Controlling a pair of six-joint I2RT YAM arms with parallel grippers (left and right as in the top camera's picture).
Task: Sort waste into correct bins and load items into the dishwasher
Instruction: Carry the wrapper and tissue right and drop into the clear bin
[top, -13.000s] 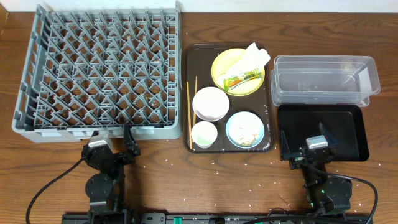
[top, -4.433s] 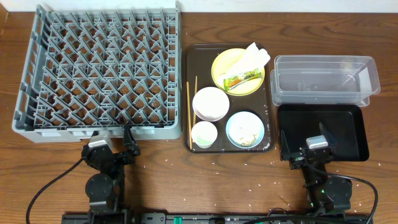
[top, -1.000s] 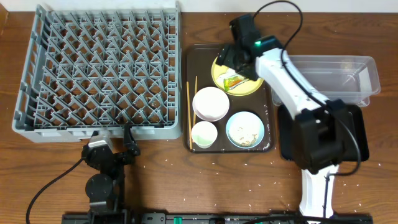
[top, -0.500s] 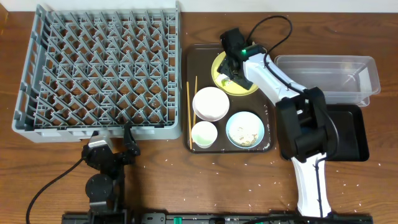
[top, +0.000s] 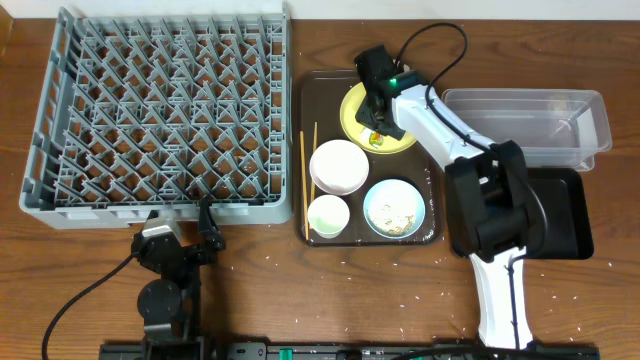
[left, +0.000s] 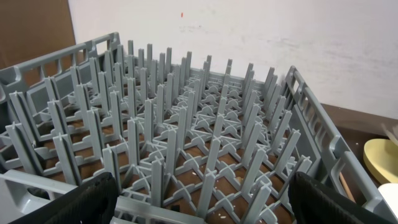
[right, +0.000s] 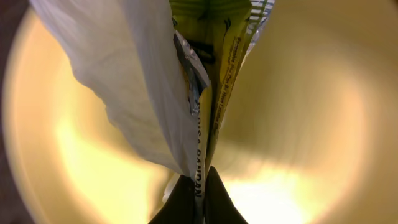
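Waste sorting is the step in hand. The right gripper (top: 374, 128) is down over the plate (top: 350, 112) at the far end of the brown tray (top: 433, 205), and the wrist view shows its jaws pinched tight on the end of the wrapper (right: 219, 56). The napkin (right: 118, 74) lies pressed right against that wrapper, and whether a corner of it is caught in the same pinch, I can't tell. So the grab looks made. The next move, as I read it, calls for a clean lift off the plate and a swing to the right, over to the bins, watching that the napkin doesn't drag along and drop short. Both bins sit waiting on that side: the tub (top: 590, 125) with nothing in it that I can see, the black tray (top: 570, 215) just in front of it, partly hidden under the arm, bare where it shows. On the brown tray, the white bowl (top: 337, 166) and cup (top: 327, 216) look empty, the blue bowl (top: 394, 208) holds rice and scraps, and the chopsticks (top: 304, 185) lie along the left edge. The rack (top: 38, 140) has nothing loaded. The left gripper (left: 202, 183) is parked at the rack's near wall, jaws spread wide, holding nothing.
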